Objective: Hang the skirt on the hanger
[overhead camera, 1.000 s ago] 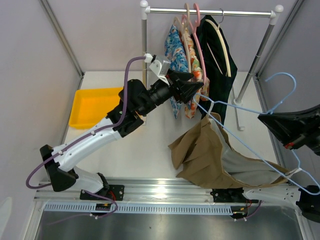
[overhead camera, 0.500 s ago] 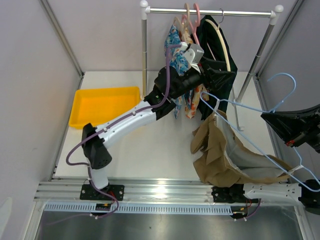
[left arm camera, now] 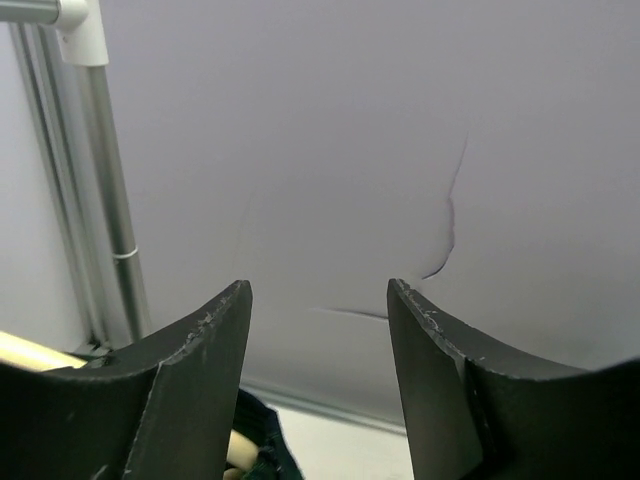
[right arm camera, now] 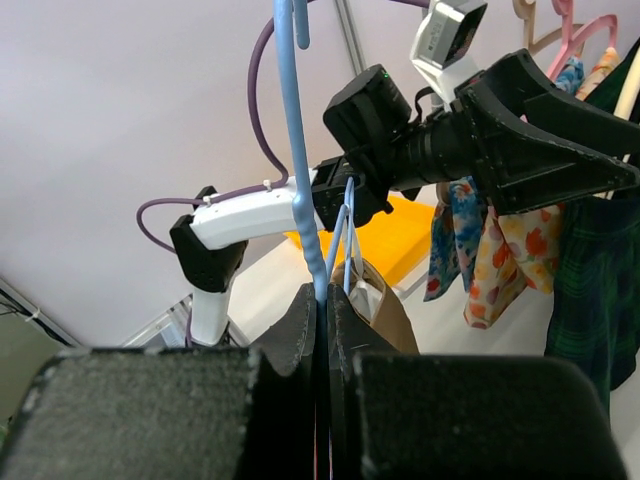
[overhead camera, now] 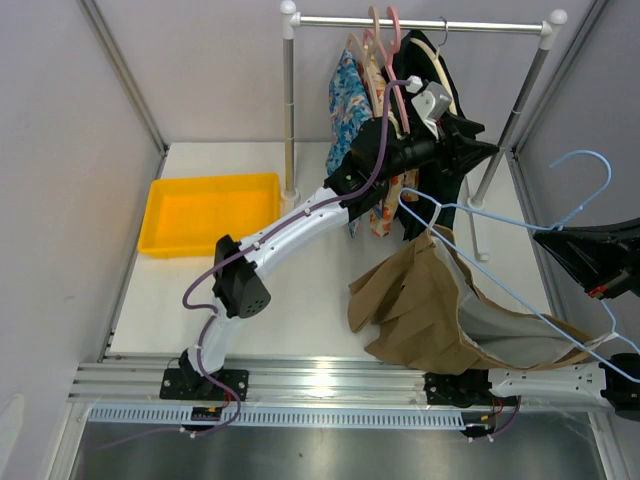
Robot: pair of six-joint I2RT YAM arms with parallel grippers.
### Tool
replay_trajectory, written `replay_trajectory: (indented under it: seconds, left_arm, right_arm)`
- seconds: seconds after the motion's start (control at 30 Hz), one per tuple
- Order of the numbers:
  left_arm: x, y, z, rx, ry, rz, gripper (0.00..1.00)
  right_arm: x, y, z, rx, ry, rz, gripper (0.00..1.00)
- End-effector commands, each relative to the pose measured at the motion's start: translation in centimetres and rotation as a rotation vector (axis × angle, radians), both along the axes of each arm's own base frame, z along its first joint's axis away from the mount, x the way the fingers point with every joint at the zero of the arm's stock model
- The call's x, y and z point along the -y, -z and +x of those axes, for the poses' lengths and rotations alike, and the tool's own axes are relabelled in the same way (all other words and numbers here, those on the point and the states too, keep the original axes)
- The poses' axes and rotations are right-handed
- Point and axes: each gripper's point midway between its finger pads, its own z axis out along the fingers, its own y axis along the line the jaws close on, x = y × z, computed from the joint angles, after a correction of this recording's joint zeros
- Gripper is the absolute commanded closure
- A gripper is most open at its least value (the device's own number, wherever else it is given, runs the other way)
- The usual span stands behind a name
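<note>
Right gripper point(right arm camera: 322, 300): jaws pinched tight on the pale blue wire hanger point(right arm camera: 303, 180), near the base of its hook. Left gripper point(left arm camera: 320, 330): jaws wide, nothing between them, up by the clothes rack point(overhead camera: 420, 22), well apart from the work. Tan skirt point(overhead camera: 410, 310) hangs spread along the hanger by a loop at each end, whitish lining showing, wire passing through its opening; lower folds seem to reach the table point(overhead camera: 310, 310). Judgement: skirt on the hanger, held at both ends. Hanging it on the rack remains.
</note>
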Motion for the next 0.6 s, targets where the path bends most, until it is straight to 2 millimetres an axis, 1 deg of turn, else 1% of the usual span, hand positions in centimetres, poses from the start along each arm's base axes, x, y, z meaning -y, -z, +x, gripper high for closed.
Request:
replay_trajectory:
  seconds: [0.0, 0.03, 0.1, 0.13, 0.17, 0.23, 0.27, 0.3, 0.33, 0.4, 0.43, 0.47, 0.5, 0.53, 0.57]
  left_arm:
    - [-0.4, -0.9, 0.5, 0.080, -0.055, 0.025, 0.38]
    - [-0.2, -0.4, 0.5, 0.094, -0.068, 0.045, 0.38]
    - [0.0, 1.1, 1.5, 0.122, -0.131, 0.106, 0.37]
    - [0.1, 1.3, 1.6, 0.135, -0.150, 0.121, 0.37]
    - [0.1, 2.4, 2.4, 0.142, -0.195, 0.159, 0.37]
    - [0.1, 3.6, 2.9, 0.172, -0.242, 0.212, 0.37]
    - [-0.1, 3.9, 3.6, 0.171, -0.283, 0.228, 0.37]
    - [-0.2, 4.2, 3.8, 0.174, -0.304, 0.242, 0.37]
    - [-0.2, 5.1, 4.1, 0.183, -0.327, 0.278, 0.37]
    - [-0.8, 5.6, 5.0, 0.178, -0.392, 0.306, 0.37]
    - [-1.0, 6.2, 5.3, 0.180, -0.413, 0.330, 0.38]
    - [-1.2, 6.1, 5.4, 0.179, -0.425, 0.333, 0.39]
    - [-2.1, 6.2, 6.4, 0.160, -0.496, 0.343, 0.39]
    - [-2.5, 6.8, 6.6, 0.151, -0.515, 0.357, 0.40]
    - [-3.2, 5.8, 6.5, 0.153, -0.536, 0.344, 0.41]
  right_arm:
    - [0.2, -3.3, 0.1, 0.032, -0.002, 0.133, 1.00]
    - [0.3, -3.3, 0.2, 0.032, -0.001, 0.133, 1.00]
    - [0.2, -3.3, 0.2, 0.031, -0.004, 0.134, 1.00]
    - [0.3, -3.4, 0.2, 0.033, -0.005, 0.136, 1.00]
    - [0.3, -3.4, 0.2, 0.034, -0.005, 0.137, 1.00]
    - [0.1, -3.4, 0.2, 0.035, -0.007, 0.132, 1.00]
    - [0.1, -3.5, 0.2, 0.035, -0.007, 0.135, 1.00]
    - [0.1, -3.5, 0.3, 0.035, -0.005, 0.133, 1.00]
    - [0.0, -3.4, 0.3, 0.033, -0.004, 0.130, 1.00]
    - [-0.1, -3.4, 0.5, 0.033, 0.001, 0.127, 1.00]
    - [-0.2, -3.4, 0.5, 0.031, 0.001, 0.126, 1.00]
    - [-0.2, -3.4, 0.6, 0.031, 0.003, 0.123, 1.00]
    - [-0.1, -3.4, 0.7, 0.027, 0.011, 0.122, 1.00]
    - [-0.2, -3.3, 0.9, 0.026, 0.018, 0.119, 1.00]
    - [-0.2, -3.3, 1.0, 0.026, 0.024, 0.116, 1.00]
